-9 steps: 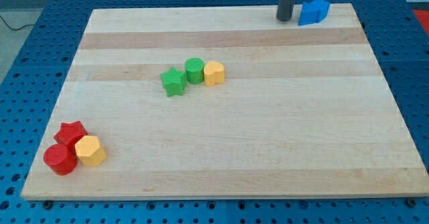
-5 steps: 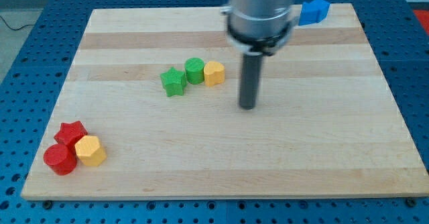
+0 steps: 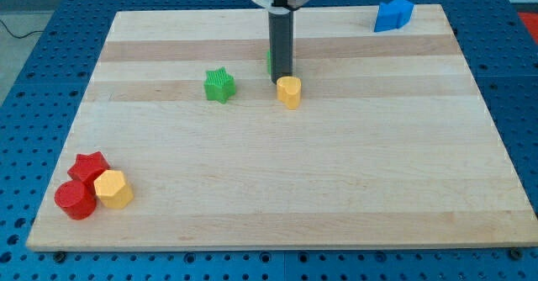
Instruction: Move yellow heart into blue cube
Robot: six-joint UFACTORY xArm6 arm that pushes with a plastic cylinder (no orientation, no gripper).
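Observation:
The yellow heart (image 3: 289,92) lies near the board's upper middle. My tip (image 3: 281,80) stands right at its upper-left edge, touching it or nearly so. The blue cube (image 3: 393,15) sits at the view's top right corner of the board, far from the heart. A green block (image 3: 270,60) is mostly hidden behind my rod; only a sliver shows at the rod's left side.
A green star (image 3: 219,86) lies to the left of the heart. At the view's bottom left, a red star (image 3: 89,167), a red cylinder (image 3: 75,200) and a yellow hexagon block (image 3: 113,189) sit clustered together on the wooden board (image 3: 336,188).
My tip swung from the top right, down past the trio, then up behind it. The yellow heart has shifted right, away from the green star; the green cylinder moved up-right behind the rod.

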